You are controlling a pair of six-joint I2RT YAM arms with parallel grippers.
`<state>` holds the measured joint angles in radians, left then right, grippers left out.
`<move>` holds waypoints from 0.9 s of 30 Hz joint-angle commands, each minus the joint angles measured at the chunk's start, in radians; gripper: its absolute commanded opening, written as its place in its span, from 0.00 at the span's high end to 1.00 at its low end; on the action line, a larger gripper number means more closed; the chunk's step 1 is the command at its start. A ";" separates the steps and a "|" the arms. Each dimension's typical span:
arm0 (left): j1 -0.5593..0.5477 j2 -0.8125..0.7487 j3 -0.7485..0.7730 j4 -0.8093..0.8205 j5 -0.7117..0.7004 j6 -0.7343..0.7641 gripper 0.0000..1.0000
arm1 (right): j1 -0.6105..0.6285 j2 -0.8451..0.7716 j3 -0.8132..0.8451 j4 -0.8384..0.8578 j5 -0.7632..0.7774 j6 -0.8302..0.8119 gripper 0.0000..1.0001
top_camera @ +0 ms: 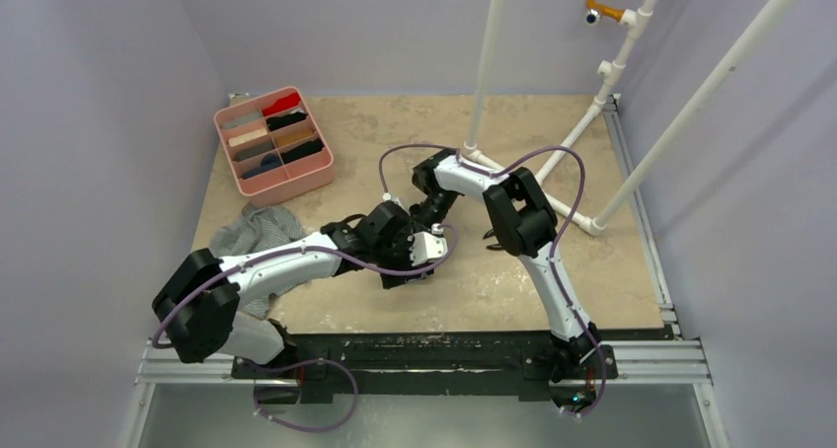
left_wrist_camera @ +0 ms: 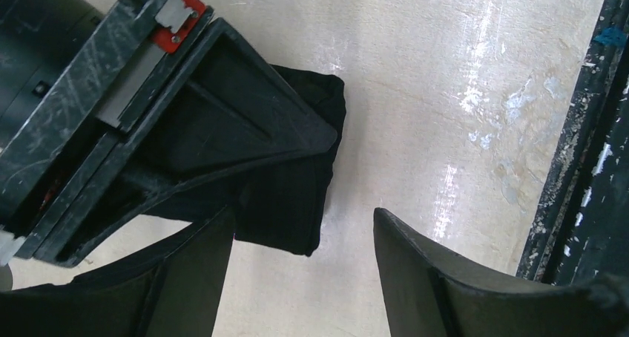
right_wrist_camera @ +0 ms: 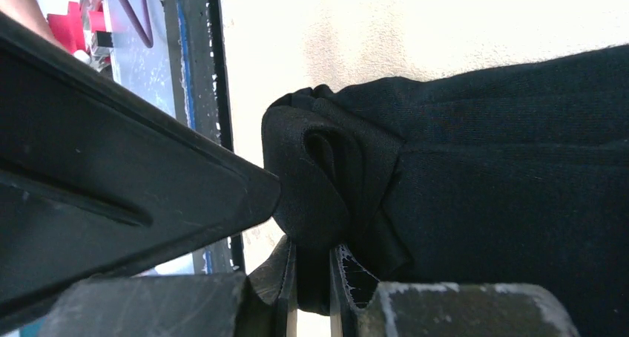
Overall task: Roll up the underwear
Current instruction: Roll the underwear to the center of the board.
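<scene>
The black underwear [left_wrist_camera: 289, 203] lies bunched on the tan tabletop; the top view hides most of it under the two grippers. My right gripper [right_wrist_camera: 314, 274] is shut on a folded edge of the black underwear [right_wrist_camera: 504, 174], pinching the fold between its fingertips. My left gripper [left_wrist_camera: 304, 218] stands open just in front of that cloth, a corner of it close to the left finger and nothing pinched. Both grippers meet at mid table, left gripper [top_camera: 415, 270] and right gripper [top_camera: 419, 229]. The grey striped underwear [top_camera: 257, 231] lies crumpled at the left, beside the left arm.
A pink divided tray [top_camera: 316, 177] with several rolled garments sits at the back left. A white pipe frame [top_camera: 486, 73] rises behind the right arm. The black base rail [top_camera: 444, 347] runs along the near edge; the rail [left_wrist_camera: 578, 166] is close to the left gripper.
</scene>
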<state>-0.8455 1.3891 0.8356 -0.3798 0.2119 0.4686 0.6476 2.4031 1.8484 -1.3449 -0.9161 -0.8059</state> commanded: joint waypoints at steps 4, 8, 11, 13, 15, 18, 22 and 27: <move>-0.046 0.062 0.047 0.040 -0.094 0.006 0.32 | -0.008 0.010 -0.013 -0.023 -0.026 -0.026 0.99; -0.064 0.108 0.085 0.002 -0.127 -0.013 0.33 | -0.012 0.001 -0.022 -0.026 -0.022 -0.025 0.99; -0.070 0.118 0.089 0.006 -0.115 -0.046 0.33 | -0.019 -0.015 -0.048 -0.021 -0.011 -0.029 1.00; -0.073 0.124 0.096 0.011 -0.112 -0.074 0.33 | -0.028 -0.021 -0.069 -0.016 -0.003 -0.029 1.00; -0.076 0.139 0.109 0.008 -0.110 -0.092 0.33 | -0.039 -0.024 -0.090 -0.016 0.002 -0.033 1.00; -0.081 0.176 0.131 -0.005 -0.105 -0.112 0.33 | -0.049 -0.026 -0.110 -0.016 0.012 -0.040 1.00; -0.105 0.226 0.159 -0.019 -0.101 -0.142 0.34 | -0.056 -0.033 -0.119 -0.018 0.025 -0.042 1.00; -0.113 0.256 0.168 -0.029 -0.075 -0.159 0.38 | -0.067 -0.042 -0.126 -0.019 0.036 -0.044 1.00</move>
<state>-0.9485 1.6314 0.9615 -0.3904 0.1070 0.3485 0.5919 2.4016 1.7409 -1.3838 -0.9447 -0.8139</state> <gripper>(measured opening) 0.648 0.101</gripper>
